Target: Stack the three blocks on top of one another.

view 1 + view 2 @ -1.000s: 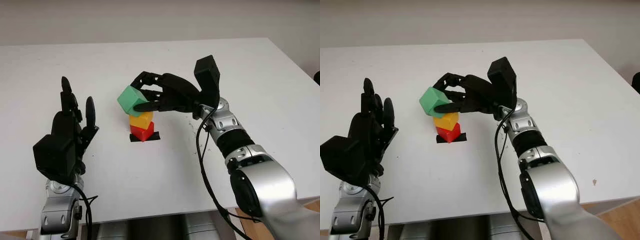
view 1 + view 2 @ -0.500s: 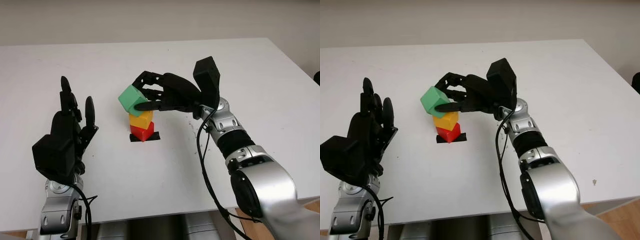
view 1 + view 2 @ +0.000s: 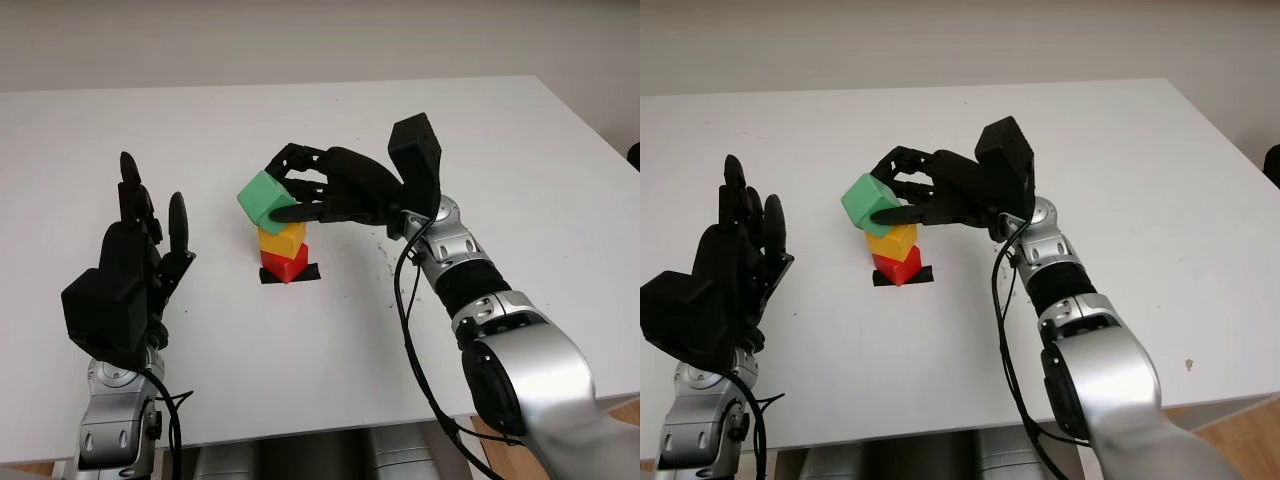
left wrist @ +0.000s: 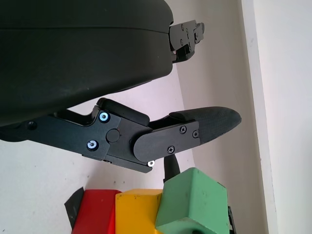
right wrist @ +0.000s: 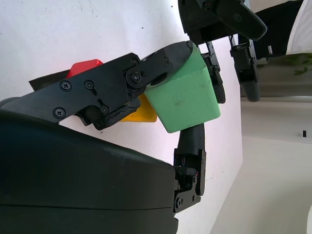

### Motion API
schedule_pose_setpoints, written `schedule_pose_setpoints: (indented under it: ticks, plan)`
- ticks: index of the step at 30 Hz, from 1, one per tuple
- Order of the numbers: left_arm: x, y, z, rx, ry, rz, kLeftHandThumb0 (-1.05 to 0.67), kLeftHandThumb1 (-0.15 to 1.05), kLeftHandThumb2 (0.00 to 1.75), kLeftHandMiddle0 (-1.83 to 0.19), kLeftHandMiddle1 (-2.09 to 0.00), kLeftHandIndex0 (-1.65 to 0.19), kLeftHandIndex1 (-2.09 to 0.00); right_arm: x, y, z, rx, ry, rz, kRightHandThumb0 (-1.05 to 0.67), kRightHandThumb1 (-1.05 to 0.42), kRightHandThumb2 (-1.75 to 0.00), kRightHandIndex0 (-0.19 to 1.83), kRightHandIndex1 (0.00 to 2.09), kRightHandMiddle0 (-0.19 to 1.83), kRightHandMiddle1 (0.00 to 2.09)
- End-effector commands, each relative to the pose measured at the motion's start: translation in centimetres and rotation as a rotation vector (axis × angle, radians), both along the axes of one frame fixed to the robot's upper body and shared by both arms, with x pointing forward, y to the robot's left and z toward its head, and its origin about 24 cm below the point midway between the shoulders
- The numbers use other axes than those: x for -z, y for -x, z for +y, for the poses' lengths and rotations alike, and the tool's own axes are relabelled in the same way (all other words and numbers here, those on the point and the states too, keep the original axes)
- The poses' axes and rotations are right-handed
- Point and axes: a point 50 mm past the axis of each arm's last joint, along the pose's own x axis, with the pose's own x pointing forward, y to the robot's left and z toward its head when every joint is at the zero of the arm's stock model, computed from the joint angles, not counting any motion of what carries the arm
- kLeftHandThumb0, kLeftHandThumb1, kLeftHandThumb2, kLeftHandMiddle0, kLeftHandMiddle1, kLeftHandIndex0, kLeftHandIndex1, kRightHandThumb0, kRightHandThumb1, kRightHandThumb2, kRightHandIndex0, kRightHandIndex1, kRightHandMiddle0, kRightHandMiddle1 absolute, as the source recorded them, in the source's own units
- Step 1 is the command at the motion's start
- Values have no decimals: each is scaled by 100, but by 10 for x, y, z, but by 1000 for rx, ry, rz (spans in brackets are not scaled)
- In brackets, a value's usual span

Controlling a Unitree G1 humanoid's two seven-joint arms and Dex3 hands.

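The right hand (image 3: 318,196) still grips the green block (image 3: 264,199), tilted over the yellow block (image 3: 283,239) on the red block (image 3: 285,264), almost unmoved, so it is not yet released; the left hand (image 3: 130,270) is open nearby.

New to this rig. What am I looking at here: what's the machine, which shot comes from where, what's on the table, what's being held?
This is a humanoid robot with two arms, each ending in a black three-finger hand. The two wide shots come from a stereo camera on its head, looking down at a white table. The two close shots come from cameras at each wrist.

On the table a red plastic block sits on a black tape mark, with a yellow plastic block stacked on it. The right hand grips a green plastic block, tilted, at the top of the stack; I cannot tell whether it touches the yellow one. The left hand is open, raised off to the side.
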Motion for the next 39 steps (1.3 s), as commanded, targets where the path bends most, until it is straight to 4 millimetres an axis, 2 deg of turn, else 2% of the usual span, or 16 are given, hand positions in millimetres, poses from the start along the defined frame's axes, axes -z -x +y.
schedule_pose_setpoints:
  ticks: [1, 12, 18, 23, 35, 37, 39]
  plan:
    - [-4, 3, 1, -4, -8, -13, -74, 105, 64, 19, 0, 19, 0, 0, 0, -2, 4, 0, -1, -48, -93, -5, 20, 4, 33, 155]
    - [-5, 4, 2, -2, -19, -22, -72, 105, 65, 19, 0, 19, 0, 1, 1, -3, -1, 2, 1, -49, -92, -5, 16, 3, 20, 149]
    - [-5, 3, 2, 6, -13, -15, -73, 105, 65, 19, 0, 19, 0, 0, 1, -3, -18, -11, 19, -52, -91, -5, 9, 1, 6, 137]
    - [-5, 4, 2, 7, -3, -15, -73, 105, 64, 19, 0, 19, 0, 0, 0, -4, -15, -10, 25, -56, -89, -5, 3, 2, 2, 113]
    - [-5, 3, 4, 4, -11, -15, -73, 105, 64, 19, 0, 19, 0, -6, -1, -8, -15, -58, 1, -59, -90, -6, -4, 2, -6, 104]
    - [-5, 3, 4, 5, -9, -14, -73, 105, 64, 19, 0, 19, 0, -9, -2, -10, -17, -59, -9, -59, -90, -5, -6, 2, -8, 95]
    - [-5, 3, 4, 4, -9, -14, -74, 105, 63, 19, 0, 19, 0, -12, -2, -11, -23, -56, -23, -60, -89, -5, -10, 4, -7, 76]
